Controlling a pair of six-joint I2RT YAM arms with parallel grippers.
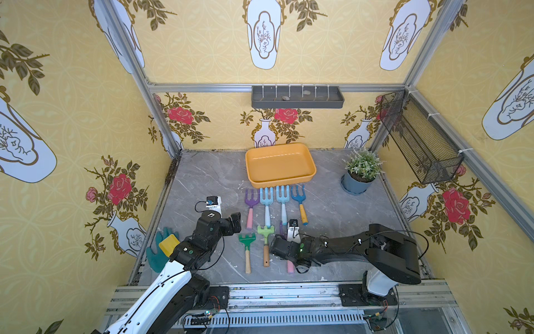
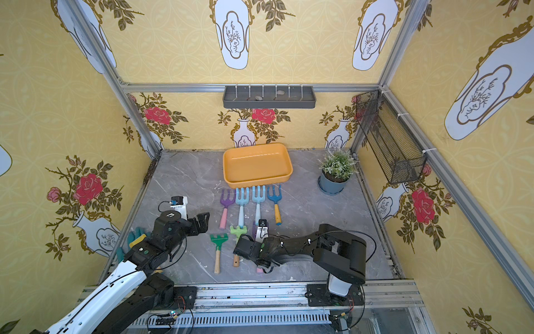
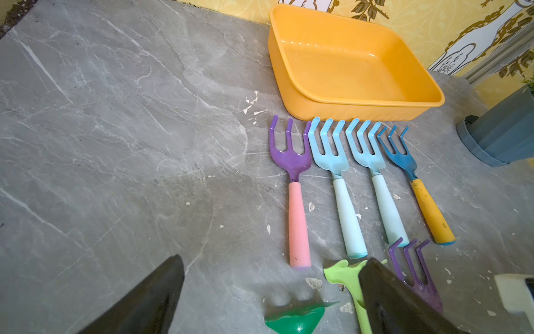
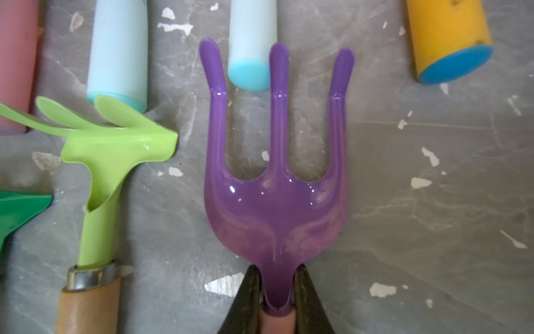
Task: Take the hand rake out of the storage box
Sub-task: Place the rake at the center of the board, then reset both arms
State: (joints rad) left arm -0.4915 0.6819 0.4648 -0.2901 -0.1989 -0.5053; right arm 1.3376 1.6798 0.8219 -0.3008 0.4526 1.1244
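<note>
our right fingers (image 4: pixel 245 300) squeezing the neck of the purple hand rake (image 4: pixel 274 208), our left fingers (image 3: pixel 150 300) wide open above the table (image 3: pixel 115 144)

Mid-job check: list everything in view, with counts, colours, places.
box: 1, orange-yellow, empty, back centre.
forks: 4, purple, two light blue, dark blue, row before box.
held fork: 1, purple, nearer row.
rakes: 2, dark green, light green, nearer row.
plant: 1, blue-grey pot, back right.
trough: 1, grey, back wall.
stones: 2, grey, in trough.
basket: 1, black mesh, right wall.
glove: 1, teal, left edge.
left gripper: 1, black, open, beside rakes.
right gripper: 1, black, shut on held fork.
</note>
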